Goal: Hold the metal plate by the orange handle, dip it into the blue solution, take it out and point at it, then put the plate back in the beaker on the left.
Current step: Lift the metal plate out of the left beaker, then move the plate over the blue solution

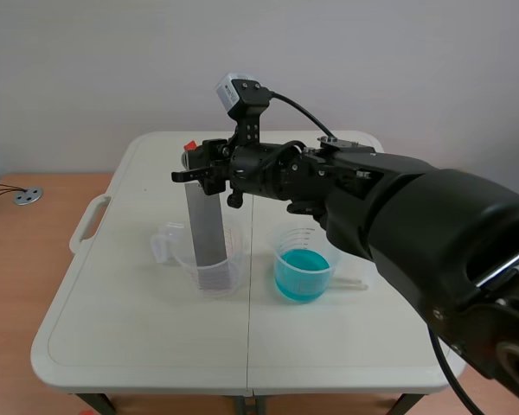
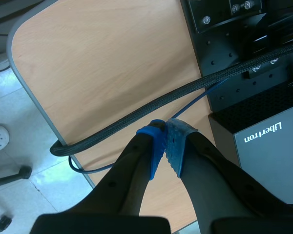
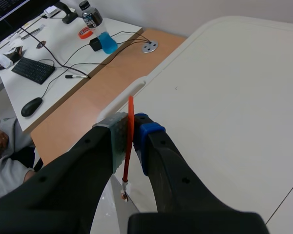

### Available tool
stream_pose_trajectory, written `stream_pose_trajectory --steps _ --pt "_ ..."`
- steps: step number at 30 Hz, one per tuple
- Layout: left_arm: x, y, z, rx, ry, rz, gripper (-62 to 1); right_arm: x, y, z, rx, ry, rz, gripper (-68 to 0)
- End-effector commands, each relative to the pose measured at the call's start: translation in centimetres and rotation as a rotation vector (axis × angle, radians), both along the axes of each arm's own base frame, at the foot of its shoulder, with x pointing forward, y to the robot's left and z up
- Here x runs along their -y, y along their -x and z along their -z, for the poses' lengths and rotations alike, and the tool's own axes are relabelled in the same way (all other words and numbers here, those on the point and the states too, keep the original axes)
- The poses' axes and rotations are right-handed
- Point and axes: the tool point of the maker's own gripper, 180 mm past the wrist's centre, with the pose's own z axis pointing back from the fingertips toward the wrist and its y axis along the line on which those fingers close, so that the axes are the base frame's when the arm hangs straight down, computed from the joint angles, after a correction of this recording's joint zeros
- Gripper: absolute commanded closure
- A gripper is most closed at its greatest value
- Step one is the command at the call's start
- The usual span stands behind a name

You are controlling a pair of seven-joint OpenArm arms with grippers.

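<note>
Grey and flat, the metal plate (image 1: 206,226) stands upright with its lower end inside the clear beaker (image 1: 229,275) left of the blue solution (image 1: 301,277), my right gripper (image 3: 133,130) pinched narrowly on its thin orange handle (image 3: 131,105), my left gripper (image 2: 166,142) closed on nothing.

- It looks like a small robotics lab inside an office room.
- A white folding table (image 1: 138,346) stands before a plain wall (image 1: 112,69) and carries a clear beaker (image 1: 231,268) and a beaker of blue liquid (image 1: 301,275).
- Beside it is a wooden desk top (image 3: 88,92) with a cable grommet (image 3: 150,47).
- Further off, a white desk (image 3: 63,53) holds a keyboard (image 3: 34,70), a mouse (image 3: 31,106), cables (image 3: 73,53), a bottle (image 3: 92,17) and a roll of tape (image 3: 86,33).
- A person's sleeve (image 3: 7,165) shows at that desk.
- Black equipment (image 2: 244,58) with a grey panel (image 2: 273,156) sits near a thick braided cable (image 2: 136,117).
</note>
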Motion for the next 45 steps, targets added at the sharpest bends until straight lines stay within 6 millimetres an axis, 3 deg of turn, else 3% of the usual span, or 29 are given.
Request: stream_pose_trajectory --steps 1,20,32,45 --pt "0.4 0.0 -0.2 0.003 0.012 -0.003 -1.5 -0.8 -0.5 -2.9 0.063 -0.052 -0.033 -1.1" --pt "0.4 0.1 -0.2 -0.003 0.010 -0.002 -1.5 -2.6 4.0 -4.6 0.155 -0.146 -0.210 -1.1" --pt "0.4 0.1 -0.2 -0.003 0.009 -0.001 -1.5 -0.4 6.7 -7.9 0.314 -0.175 -0.233 -1.1" --pt "-0.2 -0.4 -0.1 0.000 -0.005 0.013 -1.5 2.7 7.7 -11.4 0.444 -0.179 -0.191 -1.1"
